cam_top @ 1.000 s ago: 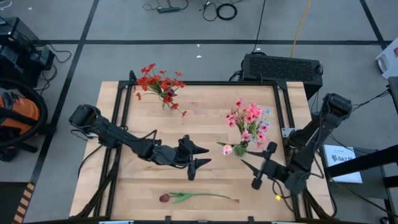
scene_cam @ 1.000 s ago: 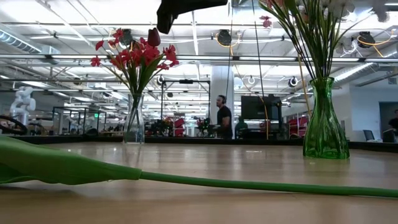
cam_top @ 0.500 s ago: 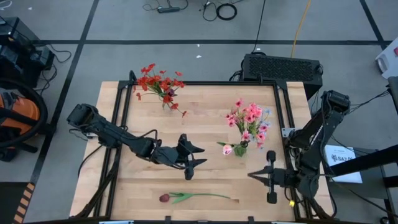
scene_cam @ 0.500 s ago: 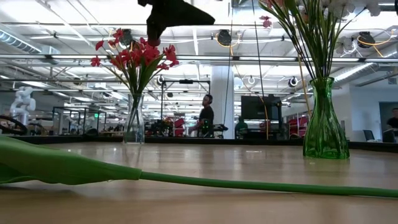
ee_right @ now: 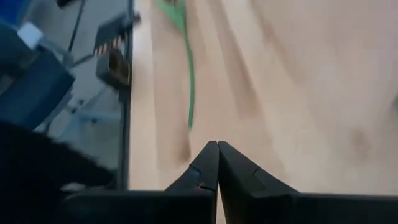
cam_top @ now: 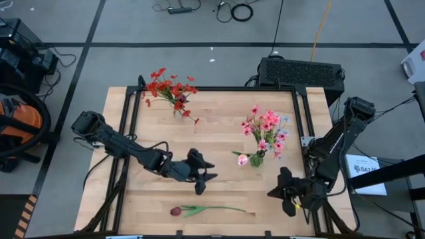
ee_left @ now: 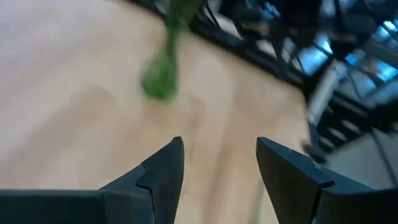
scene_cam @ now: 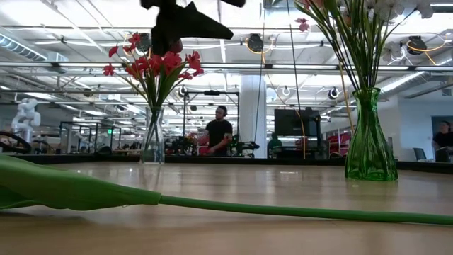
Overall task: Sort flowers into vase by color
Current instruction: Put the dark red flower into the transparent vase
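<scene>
A dark red tulip (cam_top: 175, 211) lies flat on the wooden table near its front edge, with its green stem (cam_top: 222, 208) running to the right; the low view shows the stem (scene_cam: 283, 210) close up. Red flowers (cam_top: 169, 89) stand in a clear vase (scene_cam: 152, 138) at the back left. Pink flowers (cam_top: 265, 126) stand in a green vase (scene_cam: 368, 142) at the right. My left gripper (cam_top: 204, 178) hovers open above the table's middle, just beyond the tulip. My right gripper (cam_top: 275, 193) is shut and holds nothing, near the front right corner.
A black box (cam_top: 302, 72) sits behind the table's far edge. Dark frame rails (cam_top: 133, 113) run along the table's sides. Bare wood lies between the two vases and around the tulip. A person (scene_cam: 216, 134) is in the room far behind the table.
My left gripper has gone toward the table's near edge and down toward the tulip, still open. My right gripper has drawn back from the green vase toward the near right corner, turned, and shut on nothing.
</scene>
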